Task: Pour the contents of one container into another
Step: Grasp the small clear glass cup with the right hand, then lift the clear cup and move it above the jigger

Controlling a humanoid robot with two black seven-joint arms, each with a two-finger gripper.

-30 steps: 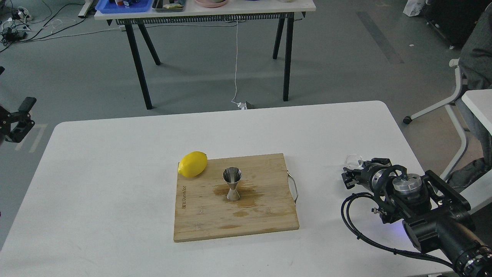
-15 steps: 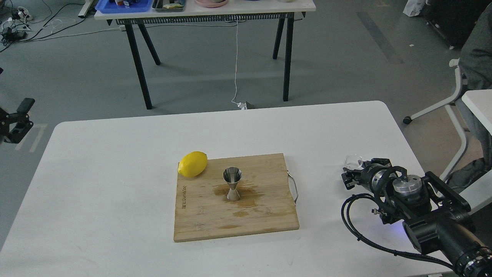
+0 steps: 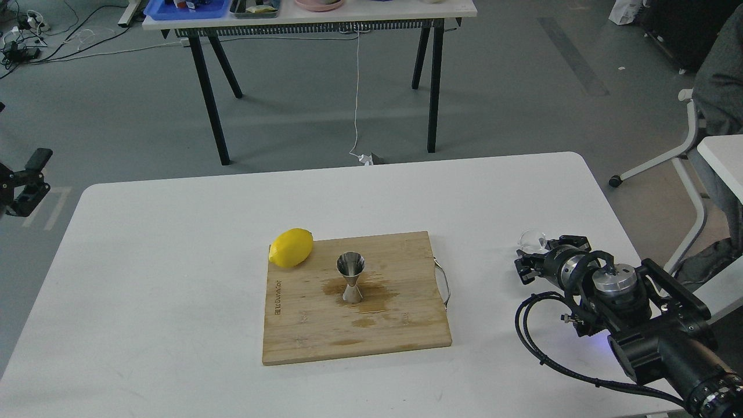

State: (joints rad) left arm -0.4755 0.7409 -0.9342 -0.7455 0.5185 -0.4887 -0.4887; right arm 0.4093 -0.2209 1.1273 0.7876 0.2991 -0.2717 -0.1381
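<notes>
The steel jigger stands upright in the middle of the wooden cutting board, in a wet brown stain. The small clear glass cup is at the right side of the table, just above the surface and slightly tilted. My right gripper reaches it from the lower right, with dark fingers on both sides of the cup, shut on it. My left gripper hangs off the table's left edge, open and holding nothing.
A yellow lemon lies on the board's back left corner. The board has a metal handle on its right side. A second table with trays stands behind, and a chair is at the right.
My right gripper and the glass cup have shifted slightly up and to the left together, and the cup now looks more tilted. The left gripper stayed in place.
</notes>
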